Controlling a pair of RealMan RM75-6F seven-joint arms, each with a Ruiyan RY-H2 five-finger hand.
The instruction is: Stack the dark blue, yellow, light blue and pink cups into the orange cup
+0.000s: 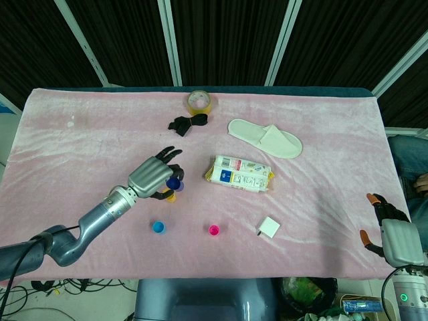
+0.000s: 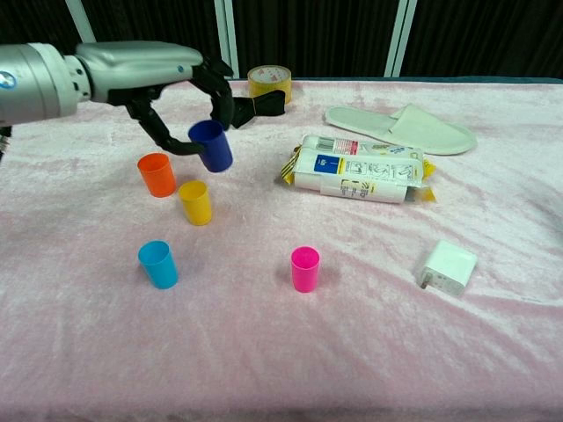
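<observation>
My left hand grips the dark blue cup and holds it tilted in the air, above and just right of the orange cup. The yellow cup stands upright right in front of the orange one. Nearer the front stand the light blue cup and the pink cup. In the head view the left hand hides the orange cup, and the dark blue cup shows at its fingers. My right hand hangs off the table's right front corner, fingers apart and holding nothing.
A snack packet lies right of the cups, with a white slipper behind it. A tape roll and a black cloth lie at the back. A white charger sits front right.
</observation>
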